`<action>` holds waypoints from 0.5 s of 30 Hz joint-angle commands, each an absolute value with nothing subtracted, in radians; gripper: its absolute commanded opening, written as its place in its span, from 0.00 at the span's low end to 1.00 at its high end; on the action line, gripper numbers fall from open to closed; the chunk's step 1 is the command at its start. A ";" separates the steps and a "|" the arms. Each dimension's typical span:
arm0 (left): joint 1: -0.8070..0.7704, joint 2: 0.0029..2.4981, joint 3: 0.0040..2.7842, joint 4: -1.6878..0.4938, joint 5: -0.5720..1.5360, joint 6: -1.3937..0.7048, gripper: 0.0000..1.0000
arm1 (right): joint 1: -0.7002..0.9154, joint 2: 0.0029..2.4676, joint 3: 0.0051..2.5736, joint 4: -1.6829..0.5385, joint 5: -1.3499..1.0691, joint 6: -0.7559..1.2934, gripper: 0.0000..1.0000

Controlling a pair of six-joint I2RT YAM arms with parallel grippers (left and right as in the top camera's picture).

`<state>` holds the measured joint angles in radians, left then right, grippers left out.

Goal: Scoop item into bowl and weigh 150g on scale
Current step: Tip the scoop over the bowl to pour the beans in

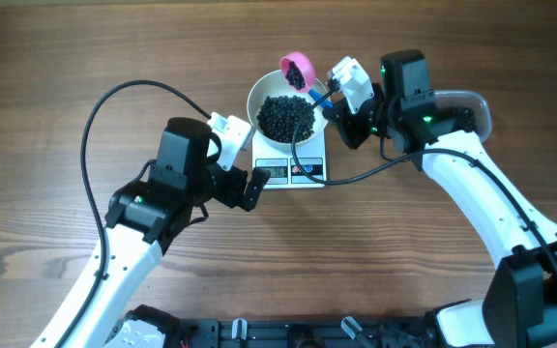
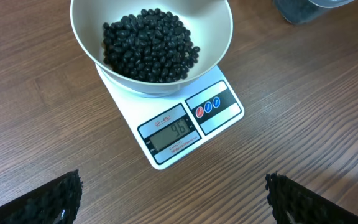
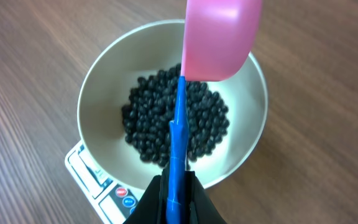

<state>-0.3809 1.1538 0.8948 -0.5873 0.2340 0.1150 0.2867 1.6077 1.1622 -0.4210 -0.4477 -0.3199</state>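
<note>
Overhead, the wooden counter carries everything, and both arms reach in toward its middle. A white bowl stands on the small white scale, whose display reads 96. The left end effector hangs just in front of the scale, fingers spread wide and holding nothing. The right end effector is pressed together on the blue handle of a pink scoop, its cup above the bowl's far rim. Black beans lie heaped in the bowl's bottom.
</note>
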 commanded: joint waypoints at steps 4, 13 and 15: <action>-0.384 1.161 0.890 -0.588 0.243 0.126 1.00 | 0.294 1.591 1.171 -0.482 -0.449 -0.395 0.04; -0.384 1.161 0.890 -0.588 0.243 0.126 1.00 | 0.298 1.591 1.171 -0.481 -0.404 -0.414 0.04; -0.384 1.161 0.890 -0.588 0.243 0.126 1.00 | 0.298 1.592 1.171 -0.483 -0.366 -0.461 0.04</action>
<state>-0.3809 1.1538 0.8948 -0.5873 0.2340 0.1150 0.2874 1.6077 1.1622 -0.4854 -0.4274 -0.3851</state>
